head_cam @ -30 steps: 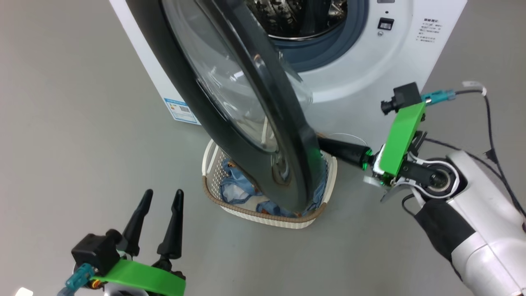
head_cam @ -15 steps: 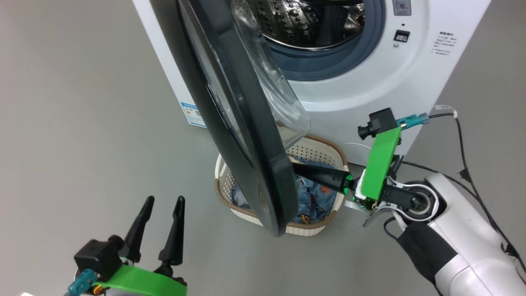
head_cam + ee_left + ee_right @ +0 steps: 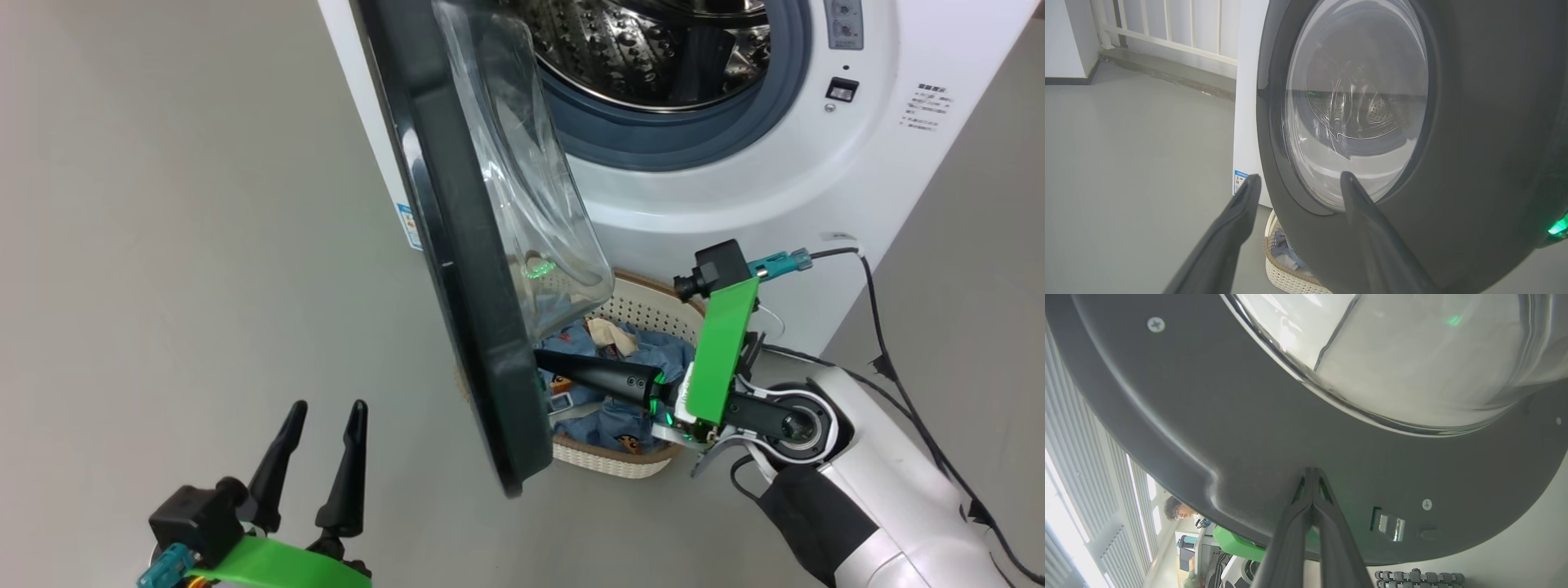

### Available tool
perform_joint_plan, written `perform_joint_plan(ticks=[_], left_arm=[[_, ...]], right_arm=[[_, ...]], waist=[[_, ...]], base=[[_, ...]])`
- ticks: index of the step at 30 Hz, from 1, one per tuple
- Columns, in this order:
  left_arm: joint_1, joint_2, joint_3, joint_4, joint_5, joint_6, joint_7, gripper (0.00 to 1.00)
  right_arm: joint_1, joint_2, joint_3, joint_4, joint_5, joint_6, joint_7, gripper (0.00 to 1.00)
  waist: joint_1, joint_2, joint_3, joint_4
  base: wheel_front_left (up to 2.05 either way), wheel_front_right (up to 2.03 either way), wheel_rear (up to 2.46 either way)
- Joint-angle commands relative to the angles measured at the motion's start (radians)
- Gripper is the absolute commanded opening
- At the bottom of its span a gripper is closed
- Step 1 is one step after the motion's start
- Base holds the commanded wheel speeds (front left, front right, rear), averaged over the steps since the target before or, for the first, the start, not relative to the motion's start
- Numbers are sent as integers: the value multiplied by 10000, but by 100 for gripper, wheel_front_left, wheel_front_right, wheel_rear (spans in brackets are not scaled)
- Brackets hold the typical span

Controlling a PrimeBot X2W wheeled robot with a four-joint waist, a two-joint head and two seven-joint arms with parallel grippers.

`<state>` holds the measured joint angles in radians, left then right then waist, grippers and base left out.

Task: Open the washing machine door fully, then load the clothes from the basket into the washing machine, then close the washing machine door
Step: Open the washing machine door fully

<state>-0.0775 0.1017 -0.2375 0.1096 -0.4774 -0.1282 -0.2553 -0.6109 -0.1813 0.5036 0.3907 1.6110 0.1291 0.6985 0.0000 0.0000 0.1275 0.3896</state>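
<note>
Glossy black and round, the washing machine door (image 3: 478,327) stands edge-on, half open, its clear glass bulge facing the steel perforated drum (image 3: 653,57). The closed, empty right pincer (image 3: 540,358) touches its inner rim above the basket (image 3: 653,309) of blue clothes (image 3: 608,418); the left pincer (image 3: 326,406) gapes open, apart.

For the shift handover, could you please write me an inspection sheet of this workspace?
Surface: plain grey floor.
Job's things: washing machine door swung out, partly open; washing machine drum exposed; basket on the floor under the door, holding the clothes.
Clutter: nothing seen.
Grippers: left gripper open, apart from the door; right gripper shut, tips against the door's inner face.
Cables: black cable trailing beside the machine.
Surroundings: white railing; a person beyond the door.
</note>
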Motion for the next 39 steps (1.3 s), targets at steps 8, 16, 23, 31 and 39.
perform_joint_plan(ticks=[8,16,23,31,39], left_arm=[[-34,156,455,-97,50,-25,-65,100],[9,259,473,59,-108,-25,-65,100],[74,478,565,138,-233,-25,-65,100],[417,716,763,12,-248,-25,-65,100],[785,824,954,-96,-215,-25,-65,100]], right_arm=[[148,641,169,-317,-246,16,-76,0],[329,402,146,-299,-770,16,-731,36],[824,-86,91,-482,-1030,16,-1502,100],[1608,-743,64,-760,-1160,16,-2504,100],[2381,-1496,108,-1060,-1313,16,-3549,100]], waist=[[0,0,-36,100],[0,0,-201,-248],[0,0,-462,-817],[0,0,-789,-1468],[0,0,-1045,-1938]], base=[[0,0,0],[0,0,0],[0,0,0],[0,0,0],[0,0,0]])
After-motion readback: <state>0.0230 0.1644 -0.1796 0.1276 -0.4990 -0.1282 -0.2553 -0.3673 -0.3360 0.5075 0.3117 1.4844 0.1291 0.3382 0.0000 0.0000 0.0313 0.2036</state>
